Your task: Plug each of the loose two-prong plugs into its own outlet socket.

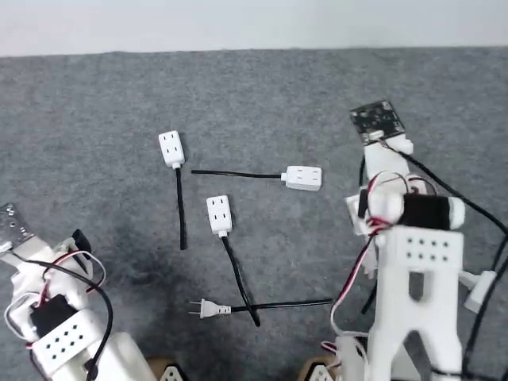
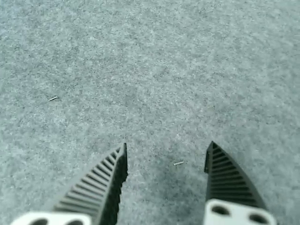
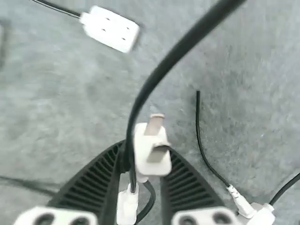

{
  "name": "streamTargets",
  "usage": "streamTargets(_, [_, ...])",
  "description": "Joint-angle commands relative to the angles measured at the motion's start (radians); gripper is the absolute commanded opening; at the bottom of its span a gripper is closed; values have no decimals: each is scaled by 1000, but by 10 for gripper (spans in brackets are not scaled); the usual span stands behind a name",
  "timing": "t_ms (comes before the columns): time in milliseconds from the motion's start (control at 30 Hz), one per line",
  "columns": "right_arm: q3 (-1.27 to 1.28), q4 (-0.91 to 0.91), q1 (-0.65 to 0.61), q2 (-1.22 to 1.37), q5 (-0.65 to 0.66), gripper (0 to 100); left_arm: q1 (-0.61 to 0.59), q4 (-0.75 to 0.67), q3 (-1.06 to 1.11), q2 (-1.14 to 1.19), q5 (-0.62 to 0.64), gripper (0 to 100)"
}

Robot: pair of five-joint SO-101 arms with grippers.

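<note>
Right wrist view shows right jaws pinching a white plug point(image 3: 150, 150), left jaws wide over carpet point(image 2: 150, 70).

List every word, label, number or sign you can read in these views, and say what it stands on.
No text reads clearly in any view.
On the circuit board atop an arm: any markings are too small to read.
On the outlet sockets: slots only, no legible lettering.
On the plug in the right gripper and the loose plug: no print visible.
</note>
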Motion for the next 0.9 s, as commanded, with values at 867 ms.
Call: streamTargets(867, [26,81,-579,148,-81,10,23,-31,-30,-14,-60,251])
